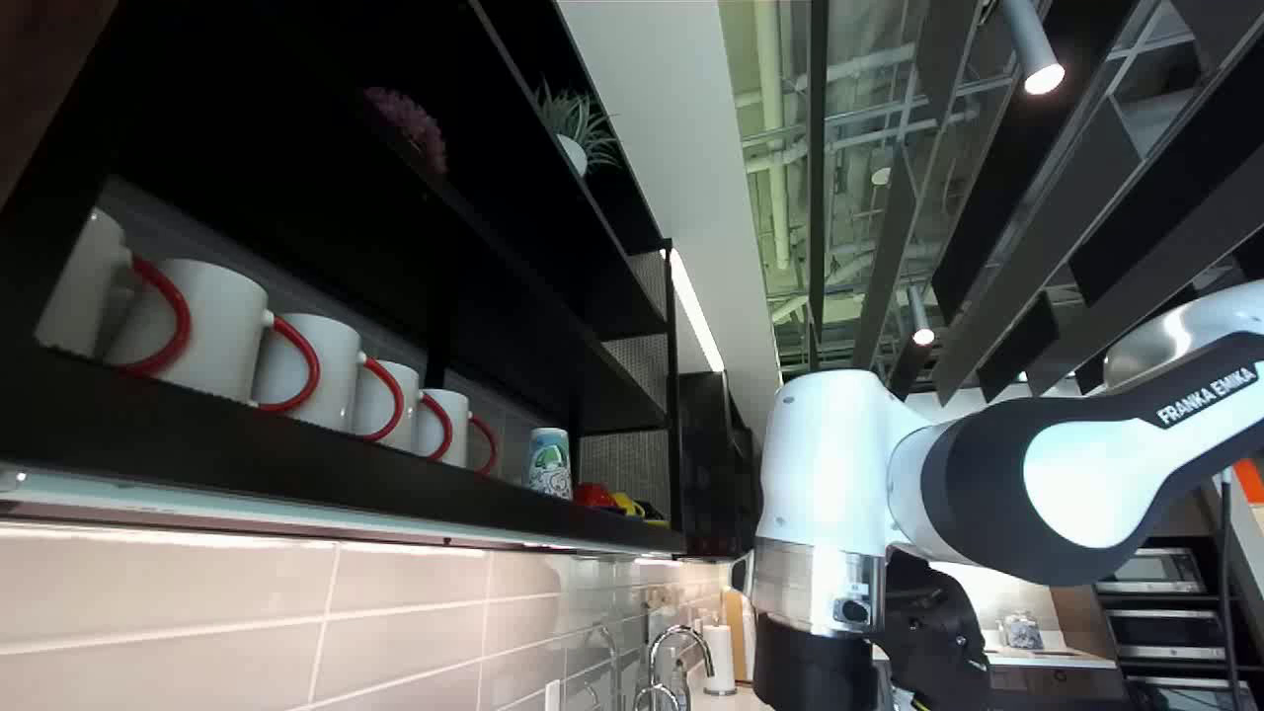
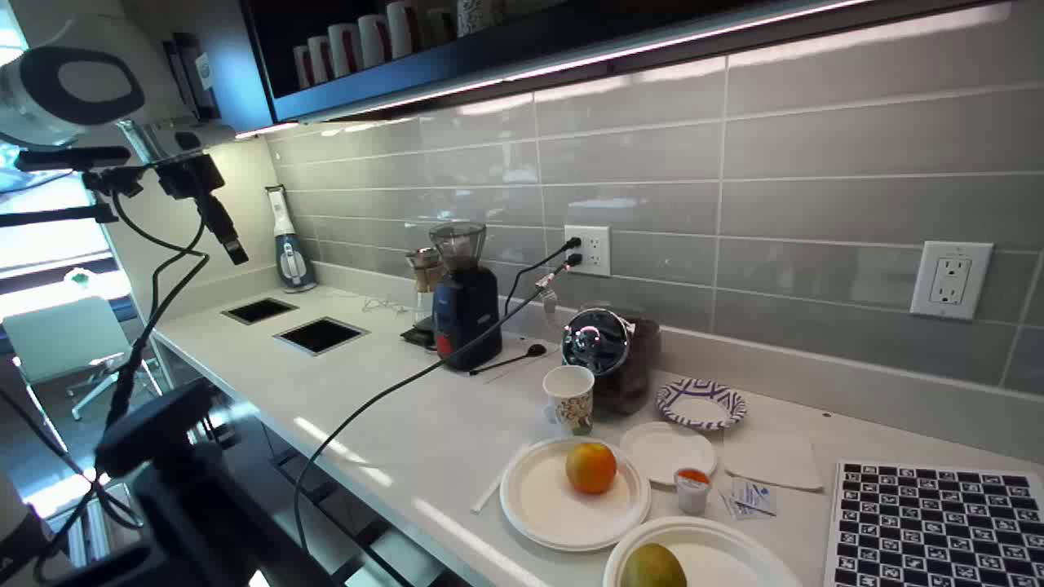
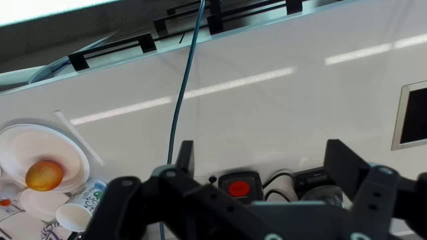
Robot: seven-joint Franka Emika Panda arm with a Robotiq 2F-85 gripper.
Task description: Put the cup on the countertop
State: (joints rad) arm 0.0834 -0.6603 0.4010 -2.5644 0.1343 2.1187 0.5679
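The rounded white arm point(image 1: 829, 464) has charcoal panels point(image 1: 973, 494), a silver band point(image 1: 812, 585) and a FRANKA EMIKA label point(image 1: 1207, 397). The black gripper point(image 3: 260, 156) shows round screw heads point(image 3: 170, 174); loose black cables point(image 2: 122, 399) dangle.

A glossy tiled wall point(image 2: 816, 212) runs below a glowing light strip point(image 2: 510, 77) and black shelves point(image 1: 296, 459). Spotlights point(image 1: 1032, 44) glow beneath exposed pipes point(image 1: 769, 69). A pale chair point(image 2: 65, 338) stands in bright light.

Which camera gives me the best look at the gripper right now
The wrist view, where the gripper shows both fingers, spread apart. The exterior views give less: small fingers with no visible gap, or just the black housing, cut off at the bottom edge.
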